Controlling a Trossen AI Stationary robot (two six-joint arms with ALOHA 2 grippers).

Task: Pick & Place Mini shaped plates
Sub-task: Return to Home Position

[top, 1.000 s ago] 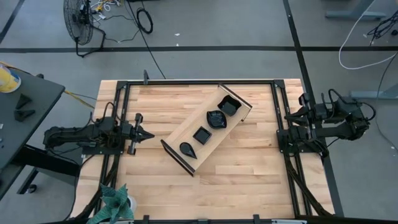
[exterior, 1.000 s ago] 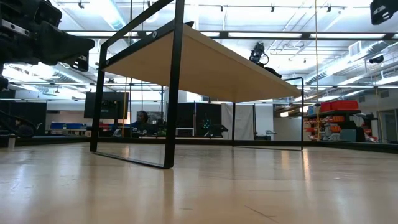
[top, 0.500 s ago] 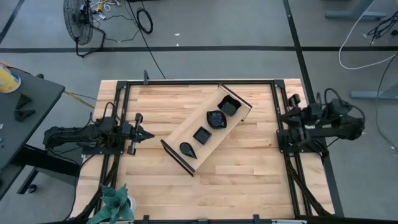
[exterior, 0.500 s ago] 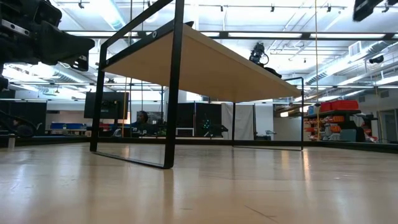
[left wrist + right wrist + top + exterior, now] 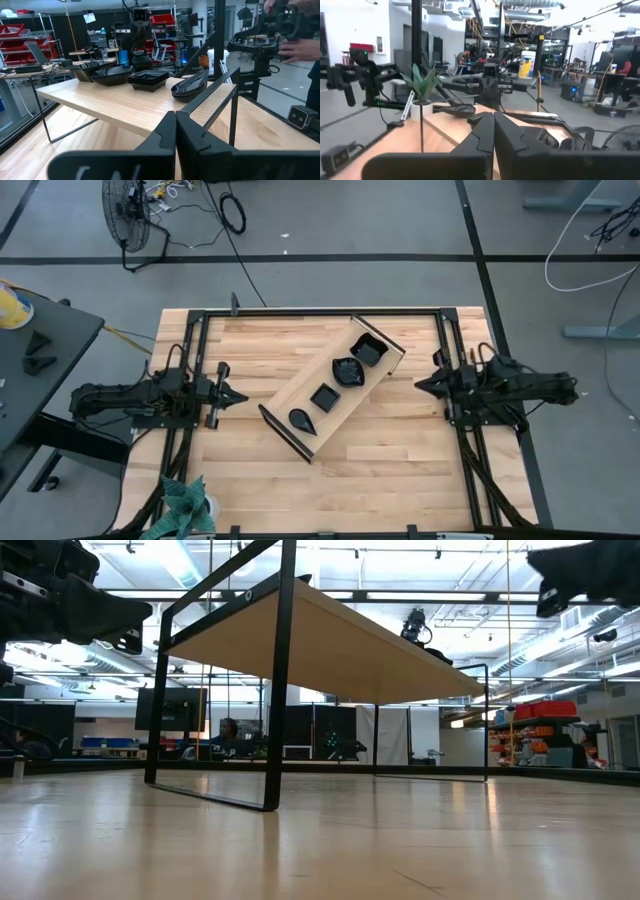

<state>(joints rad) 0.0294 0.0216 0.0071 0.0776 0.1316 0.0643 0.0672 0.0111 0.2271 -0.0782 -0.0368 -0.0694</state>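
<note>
Several mini shaped plates sit in a row on a long light-wood tray lying aslant mid-table: a teardrop, a square, a wavy one and another square. In the low view the tray stands raised on its black frame ends. My left gripper waits shut at the table's left edge, pointing level at the tray. My right gripper is shut too, level at the right edge, pointing at the tray; it also shows in its wrist view and in the low view.
Black frame rails run along the table's left and right sides. A potted plant stands at the near left corner. Bare wood lies between each gripper and the tray. A person's hand shows in the room beyond.
My right gripper has swung down and toward the table's left, out from its folded-back pose over the right edge, tipping until it points level at the tray. It has stayed shut. The tray and plates have not moved.
</note>
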